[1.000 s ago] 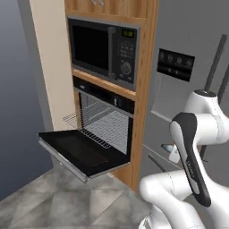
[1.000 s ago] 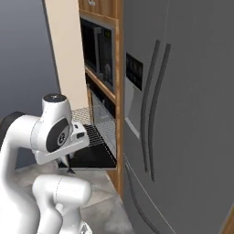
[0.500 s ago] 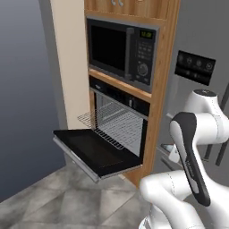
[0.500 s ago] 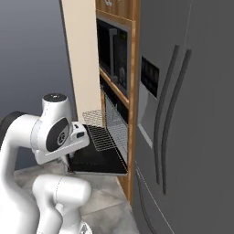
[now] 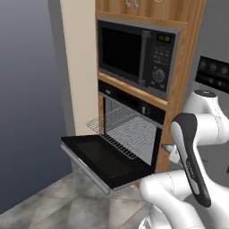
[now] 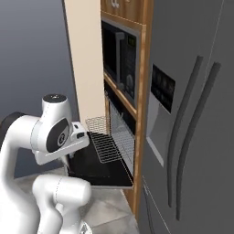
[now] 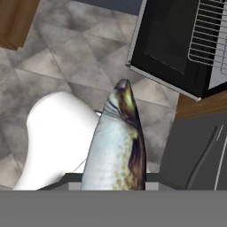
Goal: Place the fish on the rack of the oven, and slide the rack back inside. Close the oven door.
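The fish (image 7: 117,146), silver-grey with a darker back, stands out from my gripper (image 7: 113,181) in the hand view, its pointed end aimed at the tiled floor; the gripper is shut on it and the fish's body hides the fingers. The black oven (image 5: 134,127) sits in wood cabinetry ahead. Its oven door (image 5: 100,156) (image 6: 98,169) (image 7: 162,40) hangs open and flat. The wire rack (image 5: 118,127) (image 6: 105,139) (image 7: 213,31) is pulled partway out over the door, with nothing on it. My hand is held low, off to the oven's right, apart from the door and rack.
A black microwave (image 5: 136,51) (image 6: 119,57) is built in above the oven. A grey refrigerator (image 6: 192,119) with long handles stands right of the cabinetry. Grey floor tiles (image 7: 57,57) lie below my hand, and a beige wall panel (image 5: 78,67) flanks the oven's left.
The whole picture has shifted: the base has driven, so the oven and microwave now sit further right and larger in both base views. My arm keeps its pose, still holding the fish.
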### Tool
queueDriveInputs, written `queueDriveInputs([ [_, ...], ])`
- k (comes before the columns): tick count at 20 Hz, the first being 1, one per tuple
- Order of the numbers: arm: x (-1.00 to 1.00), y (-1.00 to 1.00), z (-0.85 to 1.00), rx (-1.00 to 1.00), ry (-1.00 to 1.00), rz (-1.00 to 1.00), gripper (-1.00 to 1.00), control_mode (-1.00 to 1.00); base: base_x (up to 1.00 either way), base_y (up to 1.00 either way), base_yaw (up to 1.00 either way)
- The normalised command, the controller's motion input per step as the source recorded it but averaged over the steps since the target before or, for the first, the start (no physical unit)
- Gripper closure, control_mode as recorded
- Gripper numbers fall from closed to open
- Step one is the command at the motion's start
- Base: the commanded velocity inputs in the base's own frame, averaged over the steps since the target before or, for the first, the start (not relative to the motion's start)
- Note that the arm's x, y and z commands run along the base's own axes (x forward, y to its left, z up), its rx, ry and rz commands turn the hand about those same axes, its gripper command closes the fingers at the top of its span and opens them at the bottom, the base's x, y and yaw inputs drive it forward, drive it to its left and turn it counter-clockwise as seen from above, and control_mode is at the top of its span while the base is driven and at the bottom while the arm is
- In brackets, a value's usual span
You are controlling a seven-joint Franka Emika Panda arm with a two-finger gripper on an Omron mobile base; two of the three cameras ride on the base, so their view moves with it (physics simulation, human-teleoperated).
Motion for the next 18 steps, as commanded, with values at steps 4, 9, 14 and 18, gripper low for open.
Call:
queueDriveInputs([
  [4,0.0,0.0,0.0,0.0,0.0,0.0,1.0,1.0,0.53,0.0,0.0],
  [9,0.0,0.0,0.0,0.0,0.0,0.0,1.0,1.0,0.57,0.0,0.0],
  [14,0.0,0.0,0.0,0.0,0.0,0.0,1.0,1.0,0.6,0.0,0.0],
  [18,0.0,0.0,0.0,0.0,0.0,0.0,1.0,1.0,0.39,0.0,0.0],
])
